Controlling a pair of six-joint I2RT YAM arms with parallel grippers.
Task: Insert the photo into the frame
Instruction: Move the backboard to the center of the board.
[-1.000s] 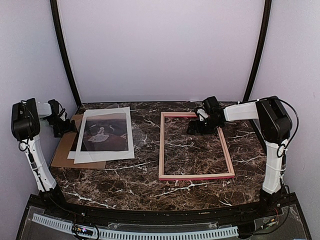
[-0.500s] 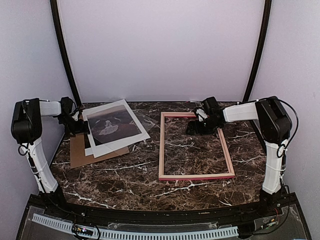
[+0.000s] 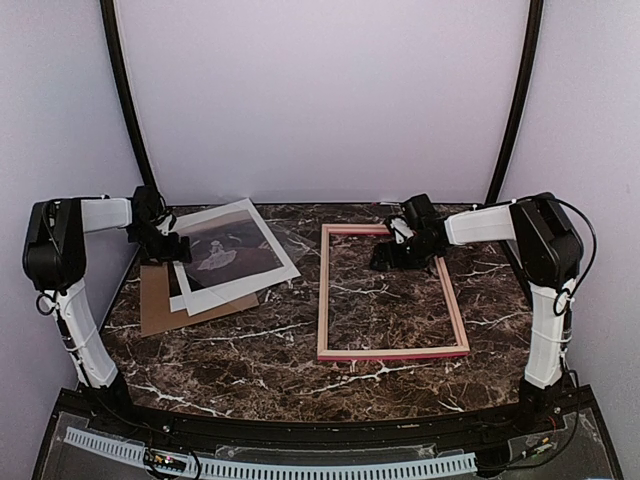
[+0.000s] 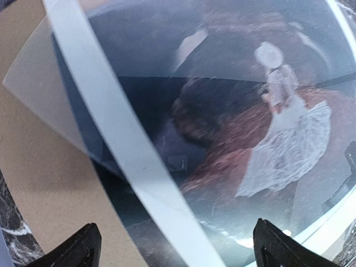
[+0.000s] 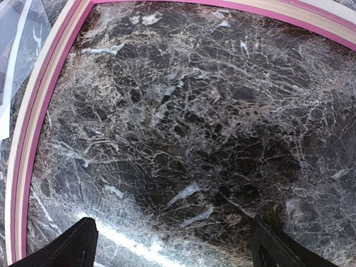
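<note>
The photo (image 3: 232, 255), white-bordered with a dark scene and a pale figure in a white dress, lies askew at the back left, partly on a brown cardboard board (image 3: 160, 308). My left gripper (image 3: 168, 244) is open over the photo's left edge. In the left wrist view the photo (image 4: 289, 139) fills the space between the wide-apart fingertips (image 4: 83, 247) and nothing is gripped. The pink frame (image 3: 323, 300) lies flat right of centre, empty, with marble showing through it. My right gripper (image 3: 395, 255) is open over the marble inside the frame's far part. The frame's rail (image 5: 33, 139) shows in the right wrist view.
A clear sheet (image 3: 290, 240) lies by the photo's right edge, between photo and frame, and shows in the right wrist view (image 5: 16, 39). The cardboard (image 4: 33, 167) lies partly under the photo. Dark marble tabletop (image 3: 260, 360); walls close on three sides.
The photo and the cardboard have swung round and shifted right. My left gripper moved toward the back and right, onto the photo's left edge. The right gripper barely moved.
</note>
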